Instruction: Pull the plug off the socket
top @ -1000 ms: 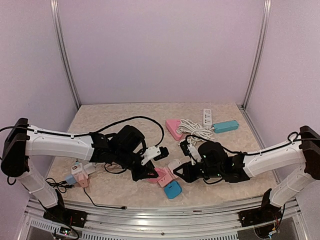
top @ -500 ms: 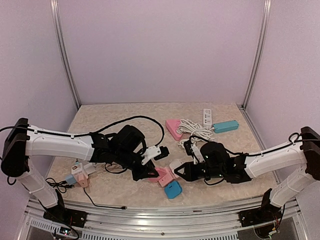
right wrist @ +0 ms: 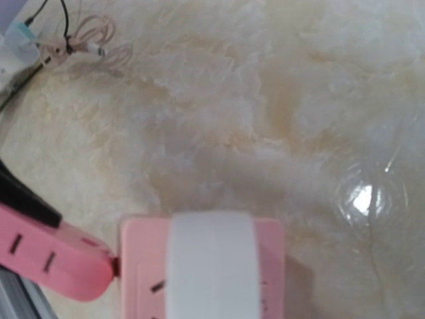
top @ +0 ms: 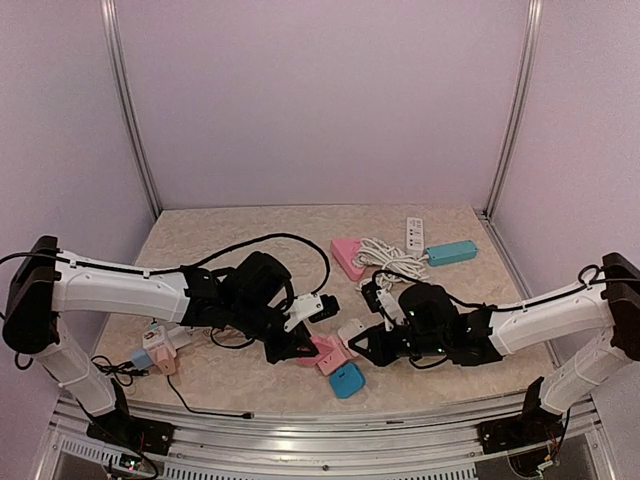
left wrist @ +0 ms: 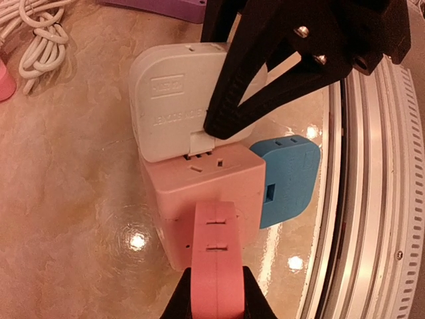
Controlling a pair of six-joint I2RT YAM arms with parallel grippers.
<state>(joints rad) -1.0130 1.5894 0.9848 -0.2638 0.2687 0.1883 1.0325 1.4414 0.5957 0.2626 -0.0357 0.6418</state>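
Gripping both ends — left gripper (left wrist: pixel 214 302) clamps the pink plug (left wrist: pixel 212 256), right gripper (top: pixel 358 345) pinches the white plug (left wrist: pixel 172 106) — neither looks free of the socket (left wrist: pixel 199 189) yet.

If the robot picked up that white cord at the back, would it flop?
Probably. The white cord lies in loose, uneven loops, so it would likely sag and dangle. It looks thin, so it is likely light. It may tug the white power strip beside it, though I cannot tell whether they are joined.
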